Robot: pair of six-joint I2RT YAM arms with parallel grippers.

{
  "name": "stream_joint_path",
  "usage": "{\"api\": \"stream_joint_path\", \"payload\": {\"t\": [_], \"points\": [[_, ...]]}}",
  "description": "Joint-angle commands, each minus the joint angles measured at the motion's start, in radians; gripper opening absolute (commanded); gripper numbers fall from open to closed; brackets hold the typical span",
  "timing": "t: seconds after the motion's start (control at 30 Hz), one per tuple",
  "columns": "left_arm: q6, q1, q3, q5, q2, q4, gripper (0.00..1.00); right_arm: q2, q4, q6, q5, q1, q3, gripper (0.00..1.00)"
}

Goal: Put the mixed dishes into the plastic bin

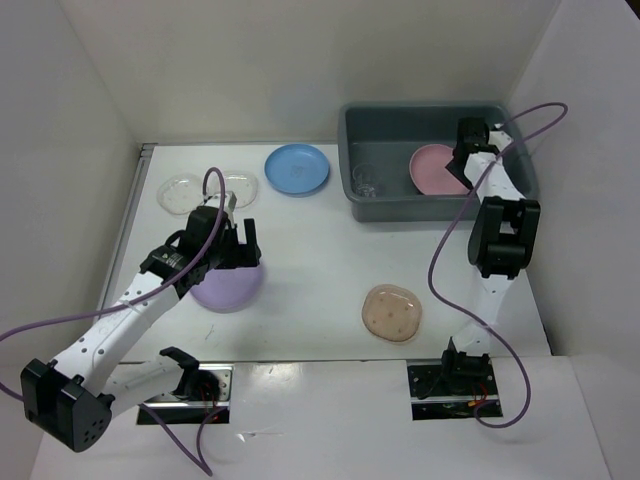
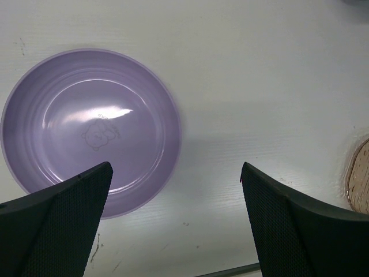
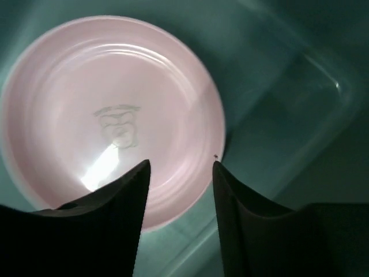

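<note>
You have one pink plate (image 3: pixel 109 115) lying in the bin (image 1: pixel 350 160), with your right gripper (image 3: pixel 181 164) above its rim, jaws parted. On the counter (image 1: pixel 330 250) are one blue plate (image 1: pixel 297 168), one tan speckled plate (image 1: pixel 392 312) and what look like two clear plates (image 1: pixel 185 192) near the left edge. One lavender plate (image 2: pixel 92 127) sits beneath your left gripper (image 2: pixel 176 167), jaws spread wide.
</note>
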Motion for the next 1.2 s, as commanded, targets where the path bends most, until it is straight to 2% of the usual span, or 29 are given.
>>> {"api": "stream_joint_path", "payload": {"t": [0.0,0.1,0.2,0.23,0.4,0.47,0.6,0.7,0.8,0.97,1.17], "points": [[0.014,0.006,-0.003,-0.012,-0.009,0.032,0.99,-0.169,0.044,-0.015,-0.008,-0.005,0.085,0.54],[0.024,0.006,-0.003,-0.003,0.010,0.041,0.99,-0.290,0.093,-0.078,-0.089,0.022,0.071,0.59],[0.024,0.006,-0.003,-0.003,0.022,0.050,0.99,-0.401,0.116,-0.140,-0.146,0.125,0.030,0.65],[0.024,0.006,-0.003,-0.003,0.022,0.050,0.99,-0.426,0.132,-0.149,-0.146,0.203,-0.008,0.68],[0.024,0.006,-0.003,-0.003,0.031,0.059,0.99,-0.492,0.180,-0.140,-0.163,0.459,-0.119,0.68],[0.015,0.006,-0.003,0.006,0.031,0.059,0.99,-0.471,0.215,-0.172,-0.173,0.566,-0.180,0.73],[-0.004,0.006,-0.003,0.007,0.021,0.059,0.99,-0.372,0.233,-0.333,-0.230,0.697,-0.199,0.73],[-0.027,0.006,-0.003,-0.015,-0.001,0.050,0.99,-0.263,0.190,-0.498,-0.154,0.782,-0.156,0.77],[-0.039,0.006,-0.003,-0.015,-0.012,0.041,0.99,-0.174,0.179,-0.624,-0.105,0.805,-0.125,0.79],[-0.067,0.006,-0.003,0.029,-0.012,0.016,0.99,-0.078,0.252,-0.782,-0.062,0.871,-0.076,0.88],[-0.120,0.006,-0.026,0.091,-0.042,-0.008,0.99,0.086,0.284,-0.924,0.043,0.921,0.007,0.89]]}}
